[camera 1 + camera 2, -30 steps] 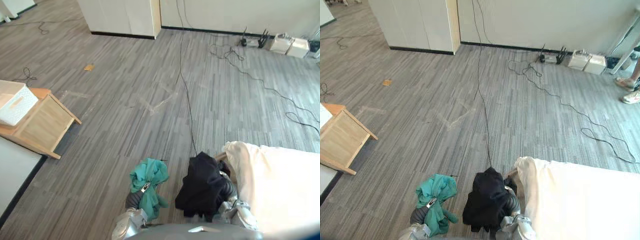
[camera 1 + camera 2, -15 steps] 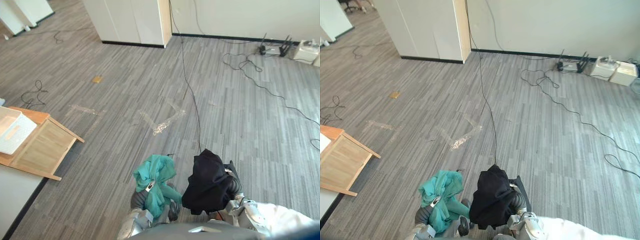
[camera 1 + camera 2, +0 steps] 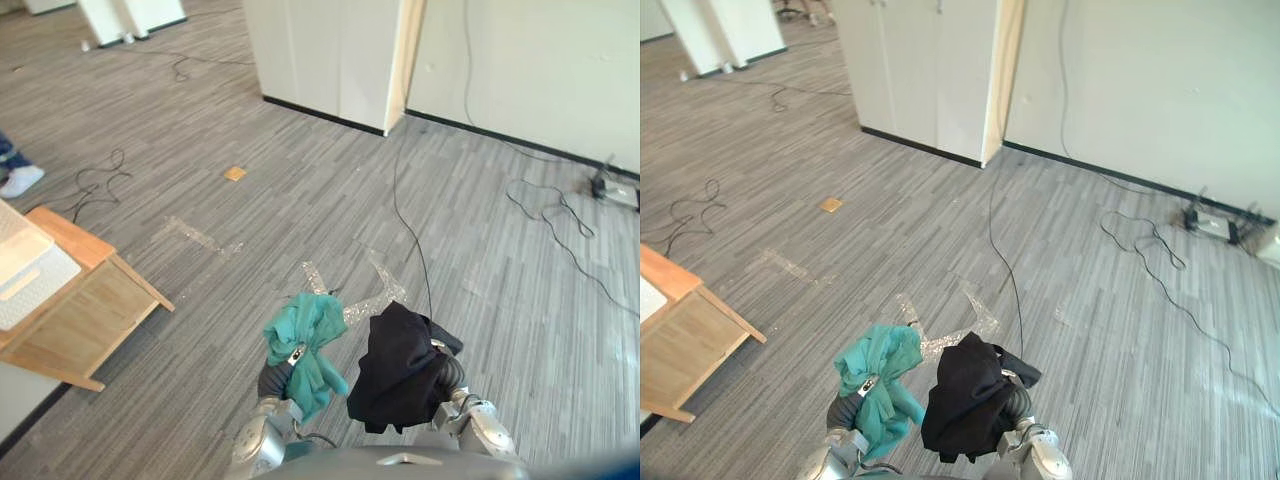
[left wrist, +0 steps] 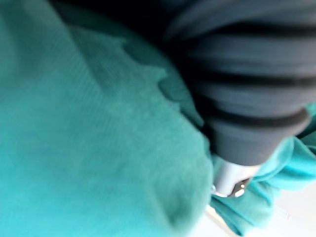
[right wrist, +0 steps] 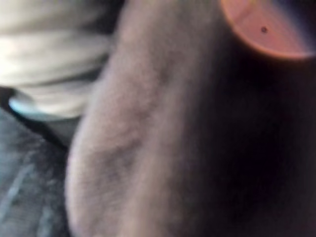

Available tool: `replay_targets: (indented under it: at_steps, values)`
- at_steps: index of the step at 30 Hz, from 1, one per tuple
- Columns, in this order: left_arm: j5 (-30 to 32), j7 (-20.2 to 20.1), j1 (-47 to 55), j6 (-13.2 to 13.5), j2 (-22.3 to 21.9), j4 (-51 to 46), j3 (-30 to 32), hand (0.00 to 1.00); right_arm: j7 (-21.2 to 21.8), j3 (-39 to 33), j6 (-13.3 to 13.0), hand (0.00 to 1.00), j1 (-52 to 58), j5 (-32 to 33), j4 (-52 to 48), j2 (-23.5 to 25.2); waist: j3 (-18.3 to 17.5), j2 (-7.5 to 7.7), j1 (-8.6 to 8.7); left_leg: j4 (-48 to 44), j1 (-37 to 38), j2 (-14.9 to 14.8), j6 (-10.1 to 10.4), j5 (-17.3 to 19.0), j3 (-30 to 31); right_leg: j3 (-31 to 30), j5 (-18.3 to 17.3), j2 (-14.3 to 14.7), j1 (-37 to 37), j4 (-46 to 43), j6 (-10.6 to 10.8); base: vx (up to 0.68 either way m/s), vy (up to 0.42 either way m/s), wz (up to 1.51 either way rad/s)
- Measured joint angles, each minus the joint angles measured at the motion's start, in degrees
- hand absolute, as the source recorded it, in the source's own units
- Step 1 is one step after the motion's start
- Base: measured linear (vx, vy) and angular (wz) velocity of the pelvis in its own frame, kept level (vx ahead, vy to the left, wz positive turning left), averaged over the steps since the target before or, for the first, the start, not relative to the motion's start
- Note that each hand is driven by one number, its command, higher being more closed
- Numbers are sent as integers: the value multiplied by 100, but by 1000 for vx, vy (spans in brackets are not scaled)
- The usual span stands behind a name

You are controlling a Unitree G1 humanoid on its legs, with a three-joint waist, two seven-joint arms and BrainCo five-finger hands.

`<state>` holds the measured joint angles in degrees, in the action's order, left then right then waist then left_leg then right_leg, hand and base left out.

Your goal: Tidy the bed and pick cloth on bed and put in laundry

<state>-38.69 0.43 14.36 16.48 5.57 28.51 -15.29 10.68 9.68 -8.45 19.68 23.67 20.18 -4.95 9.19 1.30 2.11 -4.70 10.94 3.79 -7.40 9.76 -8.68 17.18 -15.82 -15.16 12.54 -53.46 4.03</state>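
As the left hand [image 3: 278,379] clutched the teal cloth [image 3: 305,335], the black cloth [image 3: 398,365] at its 3 o'clock draped over the right hand [image 3: 447,372], grip untellable.

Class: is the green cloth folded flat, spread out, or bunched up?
Bunched up. The green cloth hangs in crumpled, uneven lumps over the left robot hand, with no flat layers or straight edges.

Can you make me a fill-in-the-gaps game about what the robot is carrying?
1. The left hand holds up a bunched cloth coloured ___.
2. The right hand carries a draped cloth coloured ___.
3. The white basket sits on a table made of ___.
Missing words: teal, black, wood.
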Motion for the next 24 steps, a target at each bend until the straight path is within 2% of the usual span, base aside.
replay_targets:
  at_steps: [1,2,4,5,6,7,8,10,11,12,13,14,15,16,17,18,19,20,21,22,23,24]
  values:
    - [5,-4,-42,-56,13,75,-7,100,-61,3,-38,100,89,50,164,11,20,-22,101,-9,120,-124,34,17,357,-205,72,151,125,1142,47,404,-220,161]
    - [7,-8,-3,-88,43,124,-50,100,-137,0,-53,100,179,86,285,37,15,-27,152,5,235,-261,186,105,650,-373,431,274,98,2483,165,405,-239,175]
    - [9,-17,42,-89,79,135,-47,100,-153,4,-108,100,223,133,293,70,18,24,128,41,348,-331,387,253,795,-509,919,317,95,3580,236,381,-275,91]
    - [9,-17,134,-85,167,226,-39,100,-153,9,-176,100,217,192,308,160,77,166,-8,10,563,-361,597,507,928,-791,1622,296,104,4442,367,445,-356,50]
    - [8,-15,196,-86,178,288,-37,100,-155,18,-190,100,226,199,348,164,65,174,-9,-36,617,-425,691,614,986,-833,1908,341,66,4378,360,518,-435,53]
    - [8,-22,261,-84,150,408,-41,100,-176,19,-225,100,152,201,344,163,62,32,4,-130,623,-623,813,792,1080,-847,1999,542,114,4100,269,401,-347,38]
    - [14,-68,262,-83,102,444,-78,100,-219,-37,-271,100,66,213,345,134,107,-175,1,-208,631,-773,872,854,1089,-847,1856,672,168,3831,52,381,-329,31]
    - [13,-160,291,-55,24,504,-56,100,-243,-20,-321,100,-58,266,350,44,110,-310,3,-399,613,-939,913,886,1095,-810,1236,741,504,2921,-241,394,-325,20]
    - [14,-185,331,-52,23,529,-58,100,-240,-18,-321,100,-143,296,357,27,112,-304,7,-754,572,-991,913,883,1095,-713,935,729,484,2575,-285,408,-344,24]
    - [13,-185,342,-50,17,534,-56,100,-237,-16,-321,100,-141,309,357,28,109,-308,11,-1062,477,-1018,912,882,1094,-653,822,730,431,2493,-296,369,-334,31]
    - [7,-190,348,-37,-7,534,-52,100,-229,-17,-321,100,-164,313,377,12,60,-391,1,-1964,126,-1136,958,835,1093,-514,659,808,245,2519,-360,218,-197,22]
    - [6,-192,348,-32,-18,534,-50,100,-224,-18,-321,100,-183,313,404,-2,46,-419,7,-2376,-47,-1204,1009,758,1082,-487,623,860,162,2586,-388,271,-202,22]
    - [-1,-228,332,-22,-42,532,-39,100,-188,-19,-319,100,-207,311,477,-80,20,-554,4,-3674,-670,-1475,1213,144,1073,-349,598,1068,-225,2940,-424,292,-156,9]
    - [-3,-276,345,20,-64,524,0,100,-124,3,-319,100,-194,305,551,-118,44,-588,-82,-4591,-1087,-1715,1287,-689,1026,-272,599,1288,-704,3431,-429,314,-140,8]
    - [-3,-293,375,28,-71,520,14,100,-92,4,-317,100,-192,301,572,-111,35,-628,-111,-4877,-1229,-1782,1290,-802,991,-245,600,1341,-872,3604,-447,333,-112,13]
    - [0,-321,404,20,-81,462,13,100,-10,-86,-316,100,-202,297,573,-154,68,-644,-164,-5543,-1760,-1763,1156,-424,869,-212,595,1400,-1226,3893,-545,311,-97,20]
    - [0,-381,405,14,-91,355,20,100,54,-153,-314,100,-236,297,573,-229,93,-623,-203,-5633,-2141,-1609,1160,-124,721,-208,630,1396,-1453,4152,-619,293,-90,17]
    - [0,-396,429,13,-92,280,24,100,78,-165,-313,100,-248,296,572,-255,96,-620,-235,-5535,-2229,-1540,1175,-34,639,-198,640,1392,-1551,4258,-635,291,-66,-11]
    - [0,-425,559,15,-92,49,43,100,180,-227,-313,100,-255,296,555,-269,110,-591,-350,-4848,-2346,-1363,1181,180,331,-143,700,1356,-1811,4544,-704,322,-11,-25]
    - [-5,-423,635,19,-95,-75,68,100,271,-234,-304,100,-254,296,534,-262,124,-559,-430,-3915,-2343,-1204,1150,231,39,-83,738,1325,-2016,4732,-736,338,18,-23]
    - [-5,-423,631,19,-95,-80,68,100,292,-238,-295,100,-249,294,523,-261,128,-541,-434,-3454,-2296,-1145,1139,202,-80,-60,736,1304,-2081,4773,-695,349,61,1]
    - [-8,-411,599,12,-109,-80,66,100,334,-254,-215,100,-206,274,417,-263,144,-523,-429,-1920,-2111,-948,1084,-151,-431,21,697,1274,-2251,4870,-548,443,112,28]
